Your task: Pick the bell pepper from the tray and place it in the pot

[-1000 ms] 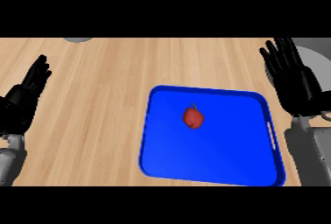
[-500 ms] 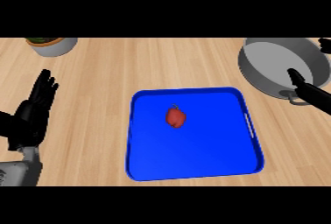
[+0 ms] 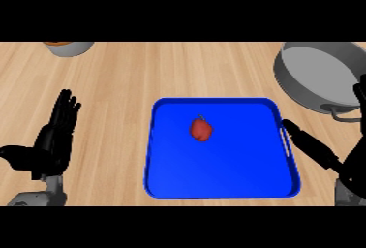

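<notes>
Altogether, one small, glossy red bell pepper [image 3: 202, 131] lies alone on the upper middle of one smooth blue rectangular tray [image 3: 214, 169] with rounded corners, on the pale wood-grain tabletop [image 3: 114, 77]. One round grey pot [image 3: 314, 68] stands apart from the tray's upper right corner, and one grey container [image 3: 69, 47] with a plant inside sits at the far left. Both black hands are empty with fingers straight: the left hand [image 3: 52, 145] left of the tray, the right hand [image 3: 352, 162] beside the tray's right rim, fingertips near the pot's handle.
</notes>
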### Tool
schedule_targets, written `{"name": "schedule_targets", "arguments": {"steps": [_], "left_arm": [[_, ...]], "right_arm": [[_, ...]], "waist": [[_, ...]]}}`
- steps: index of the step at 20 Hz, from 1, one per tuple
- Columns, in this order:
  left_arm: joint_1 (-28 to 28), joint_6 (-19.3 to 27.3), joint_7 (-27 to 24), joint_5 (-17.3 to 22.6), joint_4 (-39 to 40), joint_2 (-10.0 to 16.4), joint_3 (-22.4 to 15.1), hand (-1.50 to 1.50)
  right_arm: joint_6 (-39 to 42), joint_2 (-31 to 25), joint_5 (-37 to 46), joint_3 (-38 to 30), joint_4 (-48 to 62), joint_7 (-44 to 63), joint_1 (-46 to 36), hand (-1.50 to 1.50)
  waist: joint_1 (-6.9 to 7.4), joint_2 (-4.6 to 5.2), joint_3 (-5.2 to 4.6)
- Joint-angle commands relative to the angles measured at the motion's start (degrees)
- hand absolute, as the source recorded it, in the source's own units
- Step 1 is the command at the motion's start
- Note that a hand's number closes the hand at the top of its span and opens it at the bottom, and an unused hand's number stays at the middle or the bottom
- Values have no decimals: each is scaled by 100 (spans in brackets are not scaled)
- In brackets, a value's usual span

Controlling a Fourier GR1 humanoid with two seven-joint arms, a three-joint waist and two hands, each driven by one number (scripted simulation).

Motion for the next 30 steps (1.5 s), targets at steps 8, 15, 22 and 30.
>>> {"name": "schedule_targets", "arguments": {"steps": [8, 15, 22, 30], "left_arm": [[244, 46, -371, -101, -129, -296, -257, 0], [116, 12, -361, -174, -264, -324, -403, 0], [167, 48, -550, -361, -98, -456, -598, 0], [66, 40, -614, -362, 146, -666, -691, 0]], "right_arm": [[-120, 1656, 3024, 781, 873, 1595, 2076, -150], [509, 1818, 4641, 1187, 825, 3653, 2202, -150], [1692, 1823, 5895, 2359, 841, 6338, 1363, -150], [3318, 1825, 5668, 3375, 1646, 9164, -538, -150]], "waist": [[176, 215, -23], [407, 205, 15], [596, 199, 49], [669, 210, 73]]}}
